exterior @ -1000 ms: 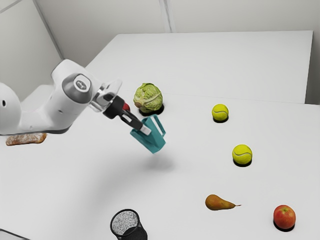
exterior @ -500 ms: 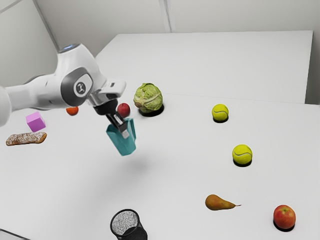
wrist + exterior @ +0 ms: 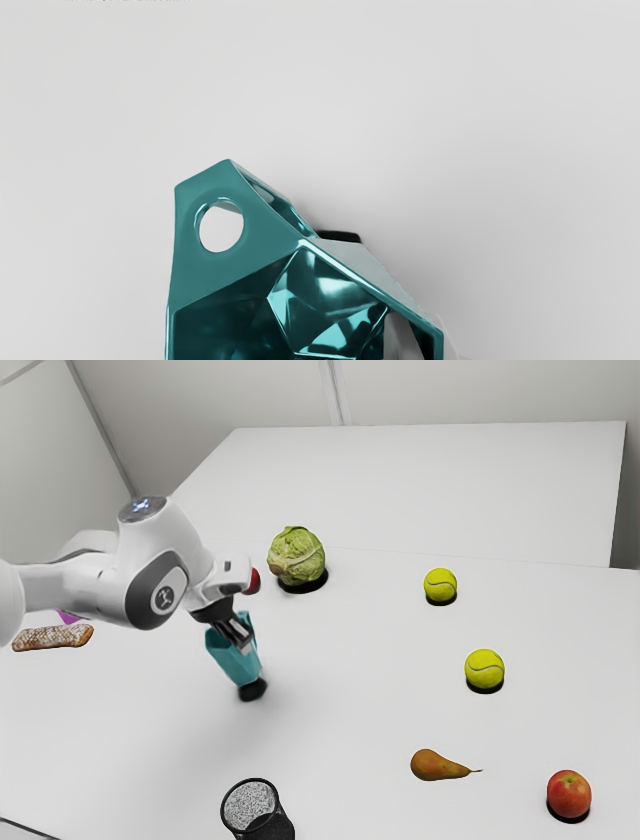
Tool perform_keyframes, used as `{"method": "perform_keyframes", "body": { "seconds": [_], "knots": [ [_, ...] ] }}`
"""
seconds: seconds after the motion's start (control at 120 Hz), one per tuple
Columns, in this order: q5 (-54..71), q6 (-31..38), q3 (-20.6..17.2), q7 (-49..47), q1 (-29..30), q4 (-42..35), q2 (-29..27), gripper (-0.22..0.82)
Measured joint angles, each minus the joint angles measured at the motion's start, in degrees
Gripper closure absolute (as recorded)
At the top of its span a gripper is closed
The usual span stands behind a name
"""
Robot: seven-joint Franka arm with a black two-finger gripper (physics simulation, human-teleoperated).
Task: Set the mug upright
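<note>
My gripper (image 3: 242, 644) points down at a slant in the exterior view, shut on the wall of the teal mug (image 3: 231, 658). The mug leans a little, its mouth up and its base just over a dark shadow on the table; whether the base touches is unclear. Looking from the hand, I see into the open mouth of the faceted mug (image 3: 200, 285), its handle with a round hole at one corner. The gripper (image 3: 428, 332) has one finger inside the mug and the other outside the same wall.
A cabbage (image 3: 297, 556) and a partly hidden red fruit (image 3: 254, 580) stand behind the mug. A black mesh cup (image 3: 257, 810) is at the front. Toward the exterior view's right are two tennis balls (image 3: 440, 585), a pear (image 3: 437, 765) and an apple (image 3: 569, 794); bread (image 3: 53, 637) lies left.
The hand has carried the mug toward the exterior view's left, then lowered it close to the table. From a strong tilt, the mug has swung nearer to upright. Its shadow has become dark and compact.
</note>
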Motion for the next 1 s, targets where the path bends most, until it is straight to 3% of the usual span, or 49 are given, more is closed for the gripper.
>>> {"method": "perform_keyframes", "body": {
  "seconds": [0.308, 0.833, 1.0],
  "knots": [
    [0.4, 6.8, 0.0, -4.6, 0.0, -2.6, 1.1, 0.79],
    [0.2, 8.7, 0.0, -8.6, -0.3, -2.6, 4.7, 0.78],
    [-0.1, 8.6, 0.0, -9.1, -0.3, -2.6, 4.7, 0.62]
  ]
}}
